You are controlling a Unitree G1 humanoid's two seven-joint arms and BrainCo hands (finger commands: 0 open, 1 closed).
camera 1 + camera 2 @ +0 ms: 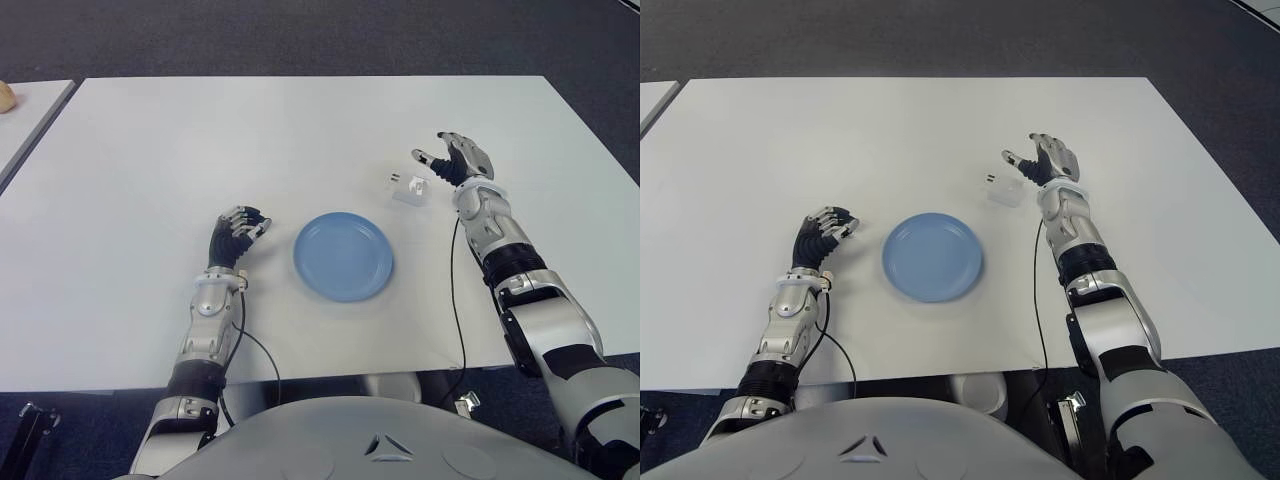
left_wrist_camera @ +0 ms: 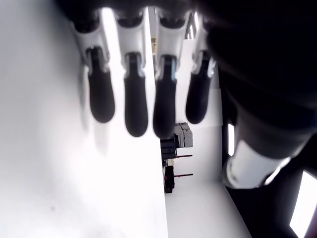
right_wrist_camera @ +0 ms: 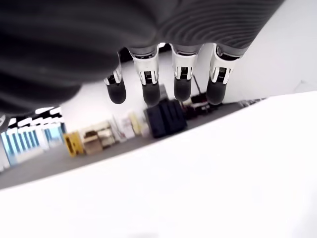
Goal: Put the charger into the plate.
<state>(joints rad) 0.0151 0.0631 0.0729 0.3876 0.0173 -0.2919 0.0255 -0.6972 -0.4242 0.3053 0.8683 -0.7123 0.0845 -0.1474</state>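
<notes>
I see the white worktop [image 1: 150, 150] with the blue plate [image 1: 343, 256] near its front, empty. My right hand [image 1: 455, 160] hovers just beside the white charger [image 1: 409, 187], fingers spread and holding nothing, set for a grasp. My left hand [image 1: 236, 236], fingers relaxed and empty, shows left of the plate.

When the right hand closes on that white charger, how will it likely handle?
The charger looks like a small boxy block lying flat on the table, so probably rigid, light and unlikely to roll. Its smooth casing may slide when nudged. The right hand shows open beside it.
</notes>
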